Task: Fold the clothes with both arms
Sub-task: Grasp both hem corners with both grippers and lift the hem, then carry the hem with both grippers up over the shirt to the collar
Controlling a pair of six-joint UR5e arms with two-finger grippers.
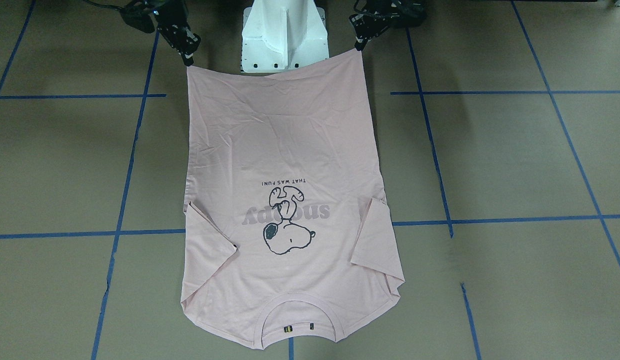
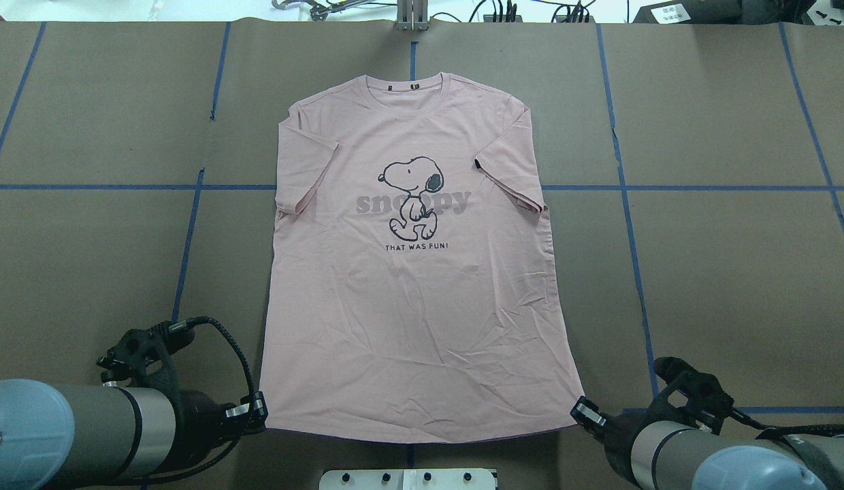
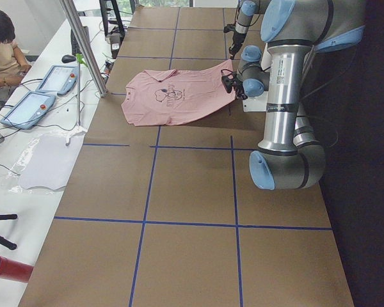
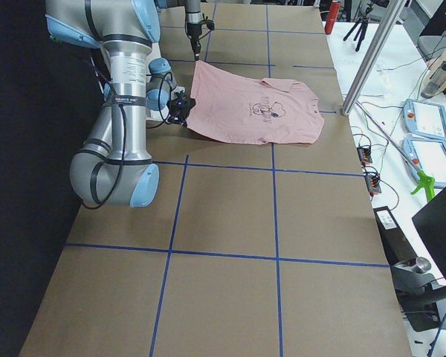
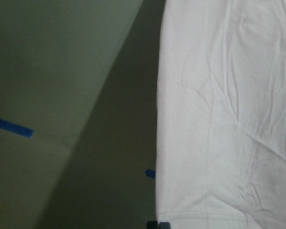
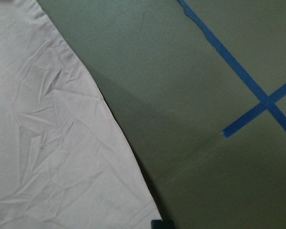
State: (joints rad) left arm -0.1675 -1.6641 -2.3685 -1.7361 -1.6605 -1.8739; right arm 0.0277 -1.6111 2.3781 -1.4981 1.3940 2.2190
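Observation:
The pale pink T-shirt (image 2: 415, 306) lies print side up on the brown table, collar (image 2: 413, 85) at the far side, and both short sleeves are folded inward over the front. The cartoon dog (image 2: 412, 197) and the grey lettering face up. My left gripper (image 2: 258, 412) is shut on the near left hem corner. My right gripper (image 2: 580, 410) is shut on the near right hem corner. In the front-facing view the hem hangs stretched between the left gripper (image 1: 360, 46) and the right gripper (image 1: 189, 62), raised a little off the table. In each wrist view only the fingertip ends show, at the shirt's (image 5: 229, 119) edge.
The white pedestal (image 1: 285, 35) stands just behind the raised hem. Blue tape lines (image 2: 626, 224) cross the brown table surface. A person sits at a side table with tablets (image 3: 29, 105) beyond the far edge, near a metal pole (image 3: 83, 45).

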